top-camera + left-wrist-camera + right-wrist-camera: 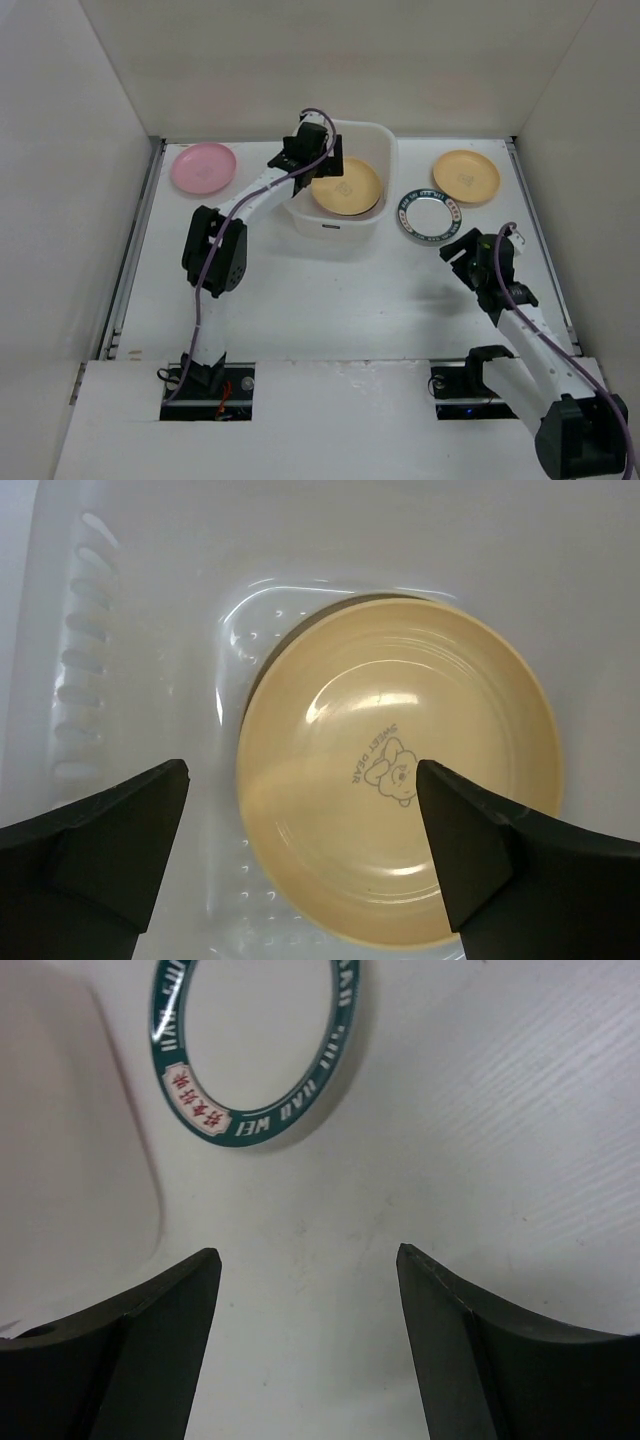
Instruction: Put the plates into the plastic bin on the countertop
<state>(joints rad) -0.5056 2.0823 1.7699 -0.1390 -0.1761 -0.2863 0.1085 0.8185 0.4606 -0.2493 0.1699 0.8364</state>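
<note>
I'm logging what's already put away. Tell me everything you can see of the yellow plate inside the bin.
The yellow plate is round, shallow and glossy, likely plastic, with faint rings and a small bear drawing lettered SWEET BEAR near its middle. It lies face up, low in the white bin with small raised bumps on its floor. The left pincer hangs open over it, apparently not touching.

The white countertop (330, 300) is flat and has white walls on three sides. Along its far side lie a pink plate (204, 168) near the left wall, the plastic bin (335, 228) about in the middle, and a yellow-orange plate (466, 175) toward the right. A white plate with a dark-green patterned rim (431, 215) lies just beside the bin on its right, a little nearer than the yellow-orange plate.
</note>
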